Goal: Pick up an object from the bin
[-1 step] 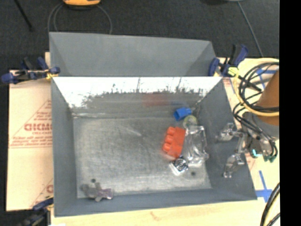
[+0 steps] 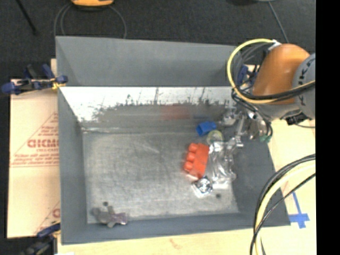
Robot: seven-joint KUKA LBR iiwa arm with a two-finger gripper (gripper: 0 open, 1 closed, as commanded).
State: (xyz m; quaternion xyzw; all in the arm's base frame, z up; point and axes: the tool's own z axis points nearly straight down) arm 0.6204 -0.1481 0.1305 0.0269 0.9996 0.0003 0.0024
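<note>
My gripper (image 2: 239, 129) hangs low over the right side of the bin, near the back wall. Just left of it lie a small blue piece (image 2: 206, 127) and a pale round thing (image 2: 215, 136). Below the gripper, a clear, shiny plastic item (image 2: 220, 169) stretches toward the front, ending in a small black-and-white bit (image 2: 202, 186). An orange-red studded toy block (image 2: 195, 159) lies against the left side of that clear item. Parts of the clear item near the gripper are hard to tell apart from the gripper's metal.
A small grey figure-shaped thing (image 2: 109, 215) lies alone in the front left corner. The arm's orange cover and looped cables overhang the bin's right rim. The bin's right wall stands close beside the gripper.
</note>
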